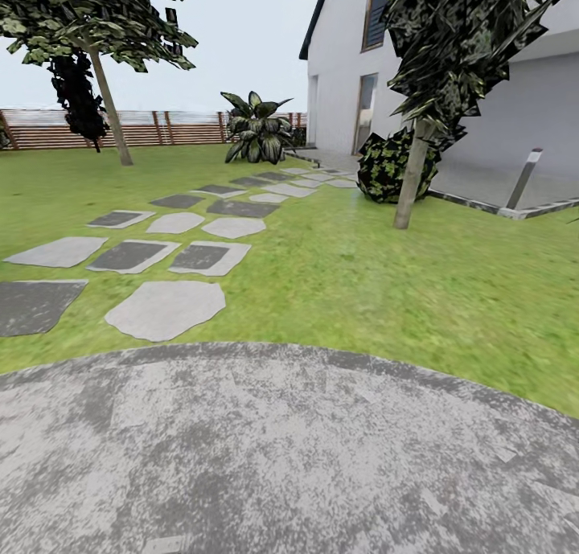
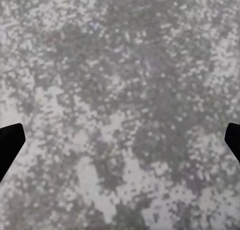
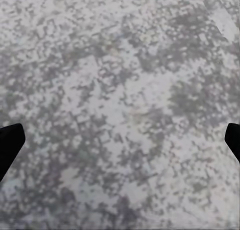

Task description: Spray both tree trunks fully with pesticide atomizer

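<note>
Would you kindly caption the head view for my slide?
Garden lawn with stepping stones, two trees, fence and white house, seen from a grey paved circle.

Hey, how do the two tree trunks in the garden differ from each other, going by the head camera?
The left tree trunk stands farther off, near the wooden fence; the right tree trunk is nearer, by the white house. The left tree trunk looks thinner in the picture than the right. A round dark bush sits beside the right tree trunk; the left rises from open grass. Both lean, are pale and bare, under dark jagged crowns.
</note>
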Available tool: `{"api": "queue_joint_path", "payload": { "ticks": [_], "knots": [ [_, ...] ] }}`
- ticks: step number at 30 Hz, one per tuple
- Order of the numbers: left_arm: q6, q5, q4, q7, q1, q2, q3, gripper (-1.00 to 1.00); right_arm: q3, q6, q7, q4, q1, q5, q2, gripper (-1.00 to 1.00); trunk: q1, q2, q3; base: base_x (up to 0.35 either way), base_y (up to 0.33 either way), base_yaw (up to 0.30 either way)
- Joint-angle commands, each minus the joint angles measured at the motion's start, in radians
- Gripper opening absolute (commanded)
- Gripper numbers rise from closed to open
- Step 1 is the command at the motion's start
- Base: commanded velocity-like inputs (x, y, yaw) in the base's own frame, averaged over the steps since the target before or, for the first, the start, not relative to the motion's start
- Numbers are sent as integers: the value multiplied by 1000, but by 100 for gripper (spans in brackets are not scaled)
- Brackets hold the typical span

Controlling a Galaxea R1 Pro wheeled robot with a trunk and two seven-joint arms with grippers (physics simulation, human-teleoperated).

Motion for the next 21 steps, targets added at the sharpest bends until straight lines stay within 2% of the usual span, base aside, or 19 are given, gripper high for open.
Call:
{"api": "queue_joint_path", "payload": {
  "ticks": [1,5,21],
  "knots": [
    [-1,0,0,0,0,0,0,100,-1,0,0,6,0,-1,0,100,0,0,0,23,0,0],
    [-2,0,0,0,0,0,1,100,-1,-1,0,28,0,-2,0,100,0,0,0,212,0,0],
    [-2,0,0,0,0,0,0,100,-2,-4,-3,106,0,-2,0,100,0,0,0,333,0,0]
  ]
}}
